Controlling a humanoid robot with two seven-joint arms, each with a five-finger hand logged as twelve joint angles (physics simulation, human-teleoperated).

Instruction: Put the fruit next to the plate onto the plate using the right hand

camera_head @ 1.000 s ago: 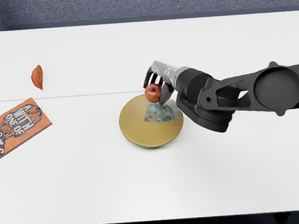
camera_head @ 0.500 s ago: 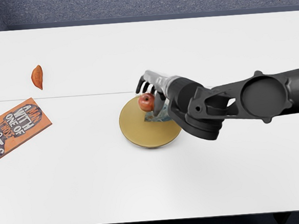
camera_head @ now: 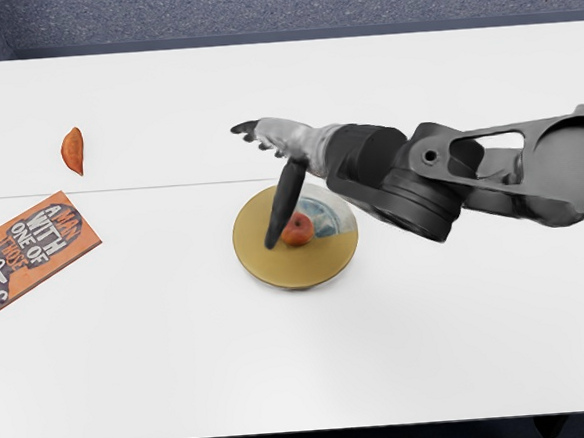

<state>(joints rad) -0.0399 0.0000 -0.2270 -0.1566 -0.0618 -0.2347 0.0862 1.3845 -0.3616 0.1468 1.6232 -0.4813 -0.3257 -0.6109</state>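
The apple point(camera_head: 299, 231) sits on the gold plate point(camera_head: 265, 266), a little right of its centre and well inside the rim, with bare plate showing to its front and left. The right hand point(camera_head: 289, 144) hangs over the plate's far edge, its arm point(camera_head: 489, 170) coming in from the right. The fingers point(camera_head: 250, 130) are spread and grip nothing. One long dark digit slants down across the plate and ends just left of the apple; whether it touches the fruit cannot be told. The plate lies near the middle of the white surface point(camera_head: 431, 350), with wide open room in front of it, to its left, and beyond the hand toward the far edge. Nothing crowds it. An orange wedge point(camera_head: 72, 151) lies well apart at the far left. Nearer on that side, a printed card point(camera_head: 33, 247) lies askew and is cut off by the picture's left edge, so its lettering reads only in part. The wrist and forearm cover the plate's far right rim and part of a bluish patch there, and the arm's bulk hides the surface behind it.
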